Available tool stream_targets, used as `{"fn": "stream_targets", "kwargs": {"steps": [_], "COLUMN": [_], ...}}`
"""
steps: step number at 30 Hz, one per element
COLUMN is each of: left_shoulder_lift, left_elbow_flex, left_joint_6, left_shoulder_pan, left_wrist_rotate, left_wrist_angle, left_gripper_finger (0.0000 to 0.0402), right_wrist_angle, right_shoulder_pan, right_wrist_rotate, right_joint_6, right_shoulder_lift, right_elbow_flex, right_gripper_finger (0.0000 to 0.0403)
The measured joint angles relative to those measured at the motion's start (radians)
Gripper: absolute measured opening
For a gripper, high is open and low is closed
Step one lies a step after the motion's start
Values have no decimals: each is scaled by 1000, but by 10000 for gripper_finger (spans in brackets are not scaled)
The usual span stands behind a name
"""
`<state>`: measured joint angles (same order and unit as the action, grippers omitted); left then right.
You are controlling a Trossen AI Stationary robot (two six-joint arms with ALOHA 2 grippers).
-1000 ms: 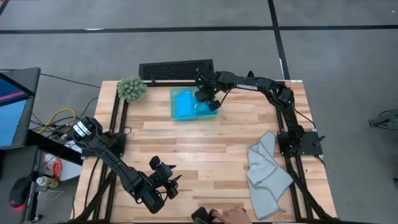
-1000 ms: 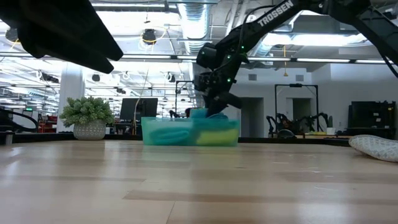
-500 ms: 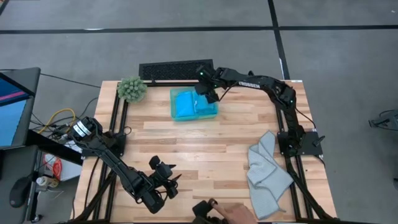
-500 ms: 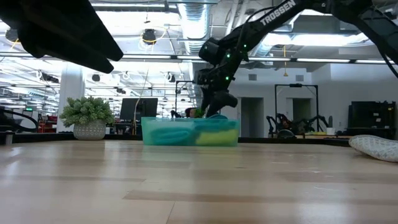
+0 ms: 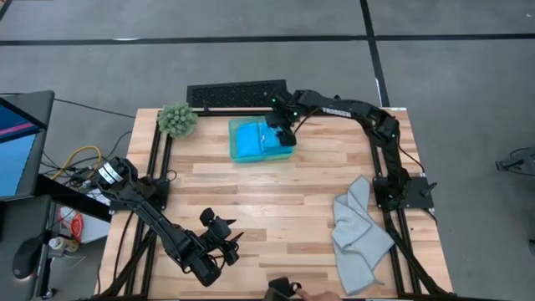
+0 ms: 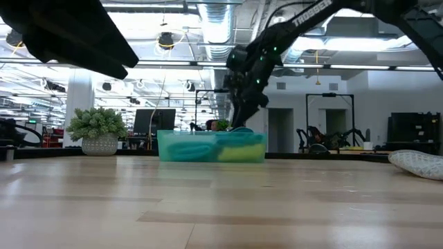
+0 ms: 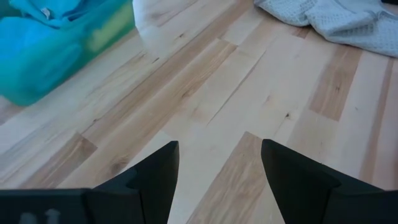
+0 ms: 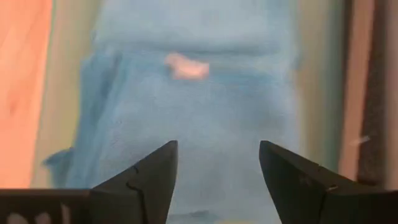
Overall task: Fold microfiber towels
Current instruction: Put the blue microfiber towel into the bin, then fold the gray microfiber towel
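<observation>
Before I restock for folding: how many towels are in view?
3 for sure: blue towel and yellow towel in the tray, grey towel loose near the right arm's base. More may lie hidden underneath.

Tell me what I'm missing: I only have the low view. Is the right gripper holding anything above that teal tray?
Observer: No. The right wrist view shows the right gripper open and empty over a blue towel in the tray.
Operator: What's the pale lump at my right edge?
Observer: A grey towel, crumpled and unfolded, on the table near the right arm's base.
Operator: And the left arm?
Observer: The left gripper waits open over bare wood at the table's near edge.
</observation>
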<state>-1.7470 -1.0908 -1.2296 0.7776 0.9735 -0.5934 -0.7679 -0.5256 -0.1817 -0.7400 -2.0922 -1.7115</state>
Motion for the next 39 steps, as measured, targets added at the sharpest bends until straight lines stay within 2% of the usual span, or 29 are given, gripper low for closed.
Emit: {"fn": "stream_targets", "kwargs": {"steps": [4,10,21,24,27,31,35,39], "left_shoulder_lift": [0,0,0,0,0,0,0,0], "left_elbow_flex": [0,0,0,0,0,0,0,0], "left_joint_6": [-3,4,11,8,47,161,285,408], "left_shoulder_pan": [0,0,0,0,-2,-21,-50,-65], "left_wrist_rotate": [-6,-5,7,26,39,43,31,25], "left_wrist_angle": [0,3,10,40,90,187,312,434], "left_gripper_finger": [222,222,222,222,222,222,222,222], "right_wrist_angle": [-22,-3,-75,-207,-428,-676,-706,-602], "right_shoulder_pan": [15,35,36,37,37,37,133,311], "right_wrist_rotate": [4,101,158,135,126,38,60,93], "right_joint_6": [8,6,20,75,205,482,679,950], "right_shoulder_lift": [-49,-105,45,105,211,386,640,898], "right_elbow_flex": [-1,-2,-67,-65,-64,1,199,465], "right_gripper_finger": [244,244,243,243,243,243,243,243]}}
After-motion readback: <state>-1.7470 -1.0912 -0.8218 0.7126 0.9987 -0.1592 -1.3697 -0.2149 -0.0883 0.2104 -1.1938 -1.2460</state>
